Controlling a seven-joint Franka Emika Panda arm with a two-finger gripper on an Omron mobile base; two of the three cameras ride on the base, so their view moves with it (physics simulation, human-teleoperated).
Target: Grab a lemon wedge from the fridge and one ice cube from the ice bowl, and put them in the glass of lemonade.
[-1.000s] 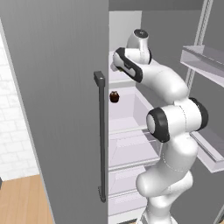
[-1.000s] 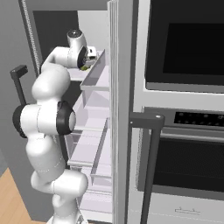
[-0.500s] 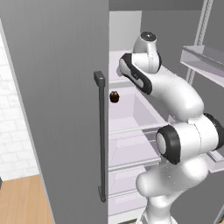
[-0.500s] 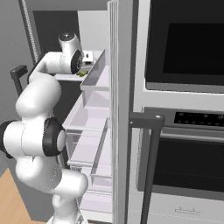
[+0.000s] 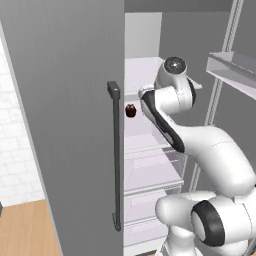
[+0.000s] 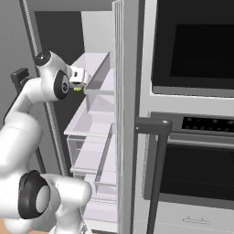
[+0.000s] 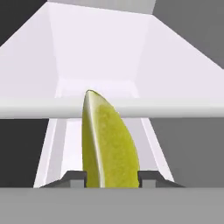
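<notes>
Claw was closed partway on the lemon wedge, one dark fingertip on each side of its lower end. In the right base view the claw sat at the open front of the fridge, level with an upper shelf, wedge a small yellow speck at its tips. Step in hand, as I judged it: carrying the wedge out of the fridge. To do it well: hold the squeeze steady, draw straight back along the shelf line, clear the door edge and handle before swinging. Wedge's long axis ran along the fingers, pointed tip aimed away from the hand into the fridge, curved back to one side. Small dark round thing sat on a shelf nearby, untouched.
</notes>
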